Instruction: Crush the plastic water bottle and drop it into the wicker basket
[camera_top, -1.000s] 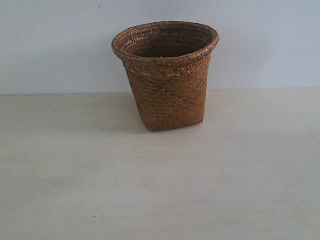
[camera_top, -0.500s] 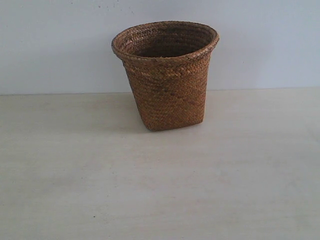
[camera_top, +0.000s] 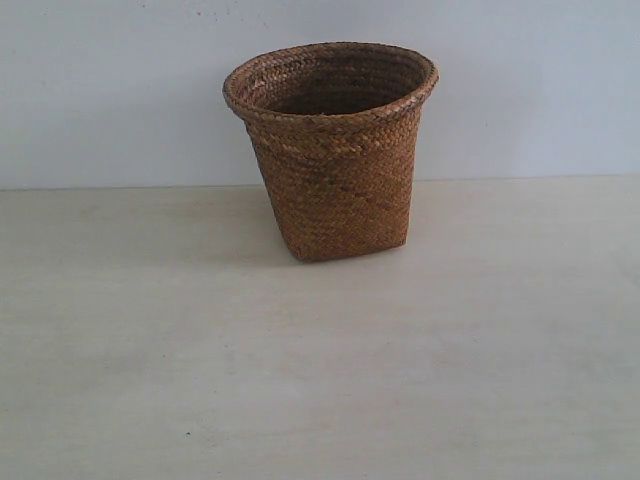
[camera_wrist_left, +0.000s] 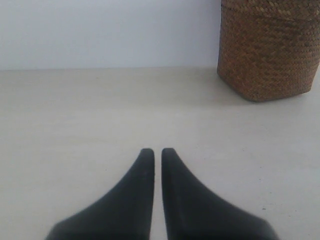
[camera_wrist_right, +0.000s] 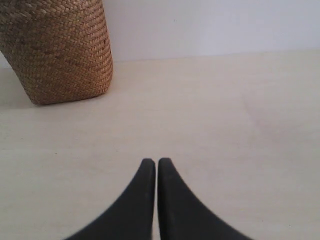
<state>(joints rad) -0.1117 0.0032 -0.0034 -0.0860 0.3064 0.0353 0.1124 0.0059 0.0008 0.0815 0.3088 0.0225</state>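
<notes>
The brown wicker basket (camera_top: 335, 150) stands upright at the back of the pale table, near the wall. It also shows in the left wrist view as the wicker basket (camera_wrist_left: 270, 50) and in the right wrist view as the wicker basket (camera_wrist_right: 60, 50). The plastic water bottle is out of view in every frame. My left gripper (camera_wrist_left: 157, 152) hovers over bare table, shut, with only a thin slit between its dark fingers and nothing held. My right gripper (camera_wrist_right: 156, 162) is likewise shut and empty, well short of the basket. Neither gripper appears in the exterior view.
The pale wooden table (camera_top: 320, 380) stretches in front of the basket. A plain light wall (camera_top: 520, 90) rises directly behind it. No other objects show.
</notes>
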